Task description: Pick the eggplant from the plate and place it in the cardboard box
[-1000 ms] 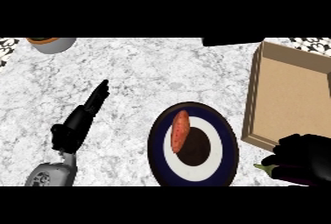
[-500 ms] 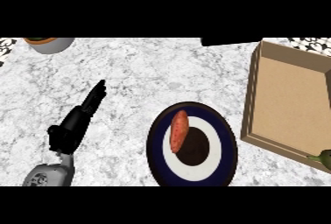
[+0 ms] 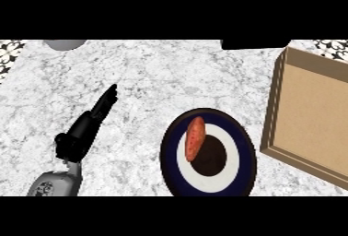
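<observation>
One left hand [image 3: 85, 129], flat, cardboard box [image 3: 314, 115] well apart

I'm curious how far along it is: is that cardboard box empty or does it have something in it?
Empty, in the part that shows: the cardboard box is open-topped with only bare brown floor inside. Its right side runs out of view, so I cannot tell there.
</observation>
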